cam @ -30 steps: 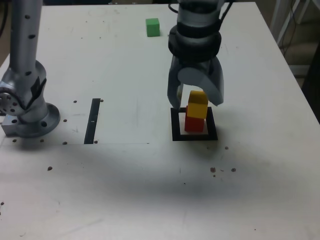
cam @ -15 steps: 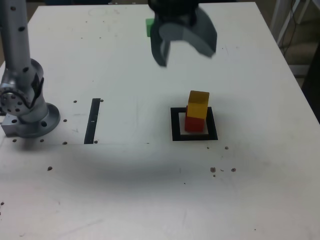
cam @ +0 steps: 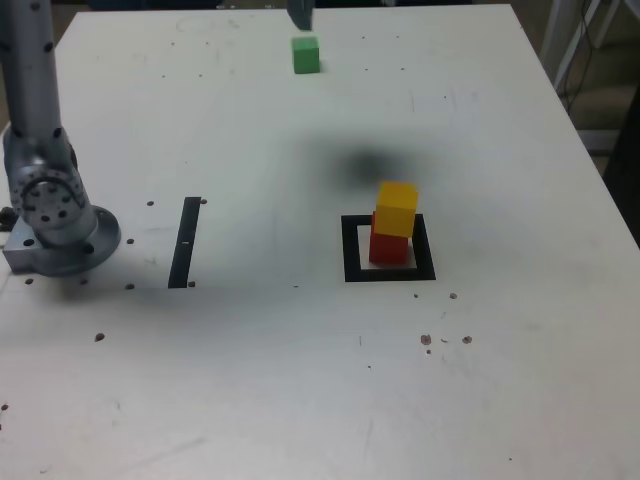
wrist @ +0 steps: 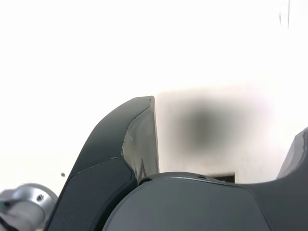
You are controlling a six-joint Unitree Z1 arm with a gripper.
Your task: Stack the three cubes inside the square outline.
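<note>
My gripper (cam: 300, 14) left the yellow cube (cam: 397, 208), which I had been straddling a second before, and rose and swung toward the far side of the surface (cam: 500, 380). In the exterior view only one grey fingertip remained at the top edge, just beyond the green cube (cam: 306, 54). My jaws stayed open as I pulled away, and the wrist view showed them standing wide apart with nothing between. My shadow slid off the near part of the surface and lay as a dark patch just beyond the stack.
</note>
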